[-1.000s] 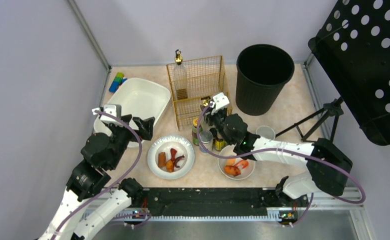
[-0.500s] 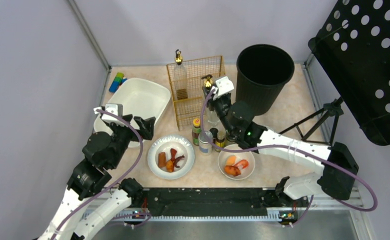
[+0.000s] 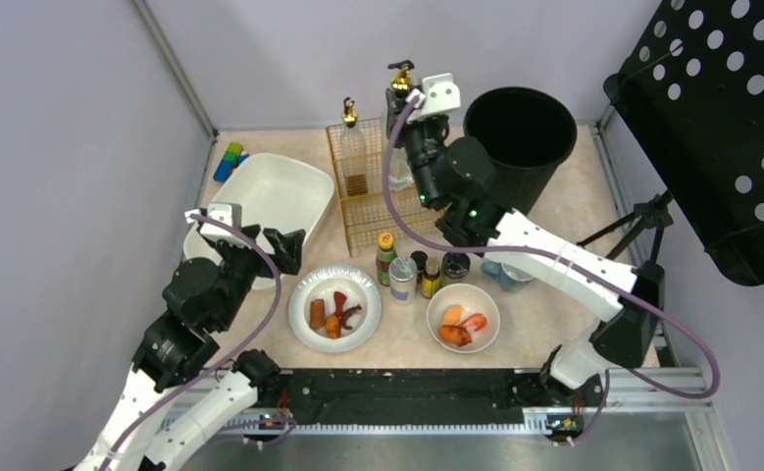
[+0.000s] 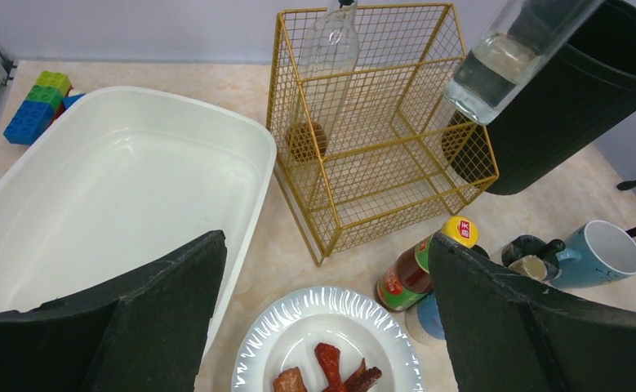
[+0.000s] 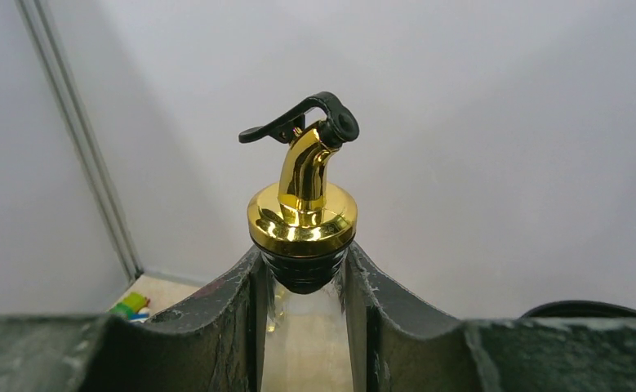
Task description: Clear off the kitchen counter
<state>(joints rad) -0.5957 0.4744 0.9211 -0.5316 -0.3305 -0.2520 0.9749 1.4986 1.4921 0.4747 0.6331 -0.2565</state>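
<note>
The beige kitchen counter [image 3: 554, 221] carries dishes and bottles. My right gripper [image 3: 404, 110] is shut on the neck of a clear glass bottle with a gold pourer [image 3: 398, 167]. It holds the bottle upright, high above the gold wire rack [image 3: 382, 191]. In the right wrist view the fingers [image 5: 241, 327] clamp the neck just under the gold cap [image 5: 302, 216]. The bottle's base shows in the left wrist view [image 4: 494, 73]. My left gripper [image 3: 284, 245] is open and empty, over the counter [image 4: 282, 261] between the white tub [image 4: 110, 180] and the plate [image 4: 355, 314].
A second gold-capped bottle [image 3: 354, 147] stands in the rack. A black bin [image 3: 518, 147] is behind right. Small sauce bottles [image 3: 387, 257], a blue mug [image 3: 505, 272], a food plate [image 3: 304, 294], a food bowl [image 3: 481, 299], the white tub [image 3: 270, 191], toy blocks [image 3: 229, 160] and a tripod [image 3: 623, 231] stand around.
My right arm has lifted the glass bottle from among the small bottles, up and back over the wire rack. The left arm has not moved.
</note>
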